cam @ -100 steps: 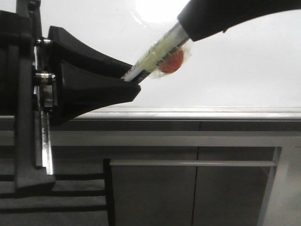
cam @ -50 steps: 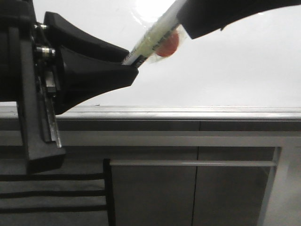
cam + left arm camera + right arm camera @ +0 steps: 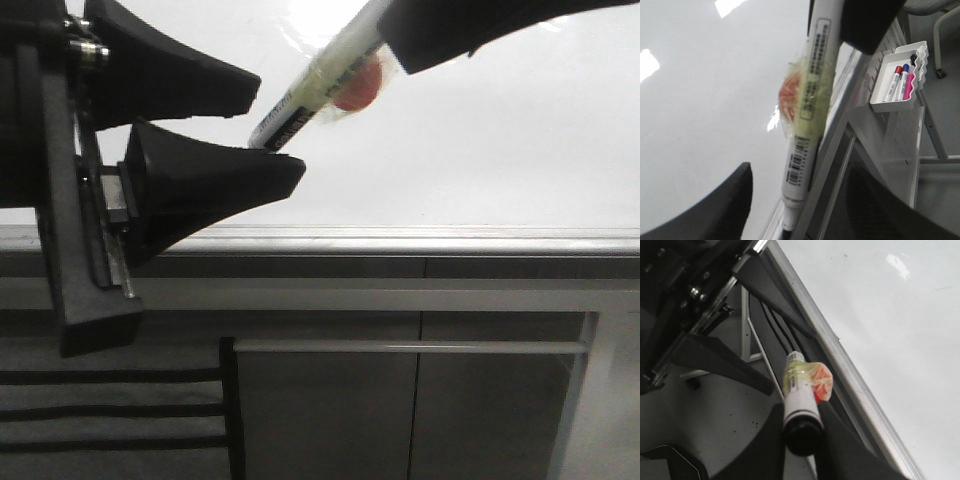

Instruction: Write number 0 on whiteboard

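Observation:
The whiteboard (image 3: 480, 150) fills the upper front view, glossy with glare; no number 0 shows on it. My right gripper (image 3: 400, 45) comes in from the upper right, shut on a white marker (image 3: 320, 85) with a yellow-and-orange wrap round its barrel. The marker slants down to the left, and its tip lies between the two spread fingers of my open left gripper (image 3: 278, 130) without touching either. In the left wrist view the marker (image 3: 810, 125) hangs with its nib end between that gripper's (image 3: 795, 220) fingers. In the right wrist view the right gripper (image 3: 802, 440) clamps the marker's (image 3: 799, 390) black end.
A grey metal rail (image 3: 400, 240) runs along the whiteboard's lower edge, with an open metal stand and the grey floor below it. A white tray (image 3: 912, 55) holding coloured markers hangs on a perforated panel beside the board.
My left gripper's fingers, closed together round the marker's tip a second ago, have spread apart and risen slightly. The right gripper has lifted the marker a little.

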